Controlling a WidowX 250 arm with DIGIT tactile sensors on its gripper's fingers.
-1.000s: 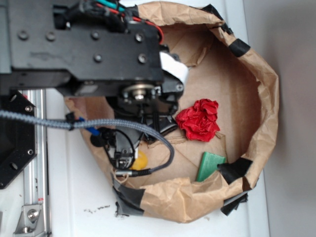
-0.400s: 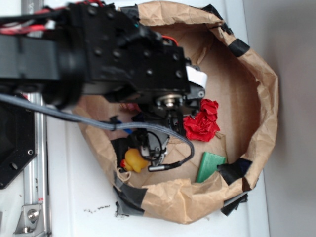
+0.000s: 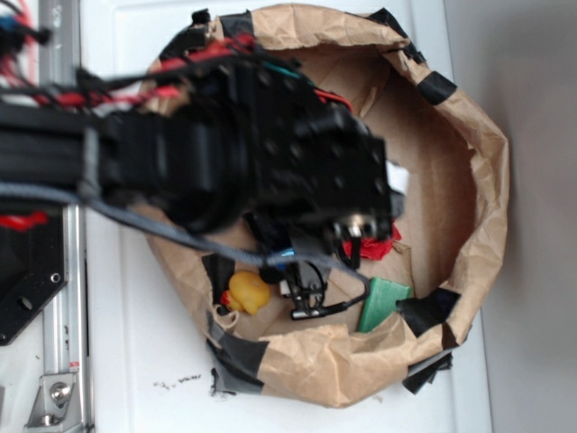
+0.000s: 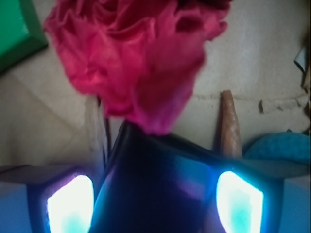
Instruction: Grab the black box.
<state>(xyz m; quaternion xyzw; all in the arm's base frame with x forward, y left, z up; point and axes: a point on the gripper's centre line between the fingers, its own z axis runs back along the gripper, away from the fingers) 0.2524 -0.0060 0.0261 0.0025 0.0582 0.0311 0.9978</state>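
Observation:
In the wrist view the black box (image 4: pixel 155 170) is a glossy dark slab in the gap between my two glowing pads (image 4: pixel 70 204). It does not touch the right one. My gripper (image 4: pixel 154 194) is open around the black box. A crumpled red cloth (image 4: pixel 141 63) lies just ahead of the box. In the exterior view my arm (image 3: pixel 270 162) covers the gripper and the box. Only a bit of the red cloth (image 3: pixel 386 245) shows past the wrist.
Everything lies inside a brown paper bag wall (image 3: pixel 487 180) patched with black tape. A flat green block (image 3: pixel 383 304) is at the lower right and also shows in the wrist view (image 4: pixel 17 29). A yellow duck (image 3: pixel 246 293) sits lower left. A teal ball (image 4: pixel 279 145) is beside the right finger.
My arm has swung to the right across the bag and now covers most of the red cloth. The yellow duck has come into full view behind it.

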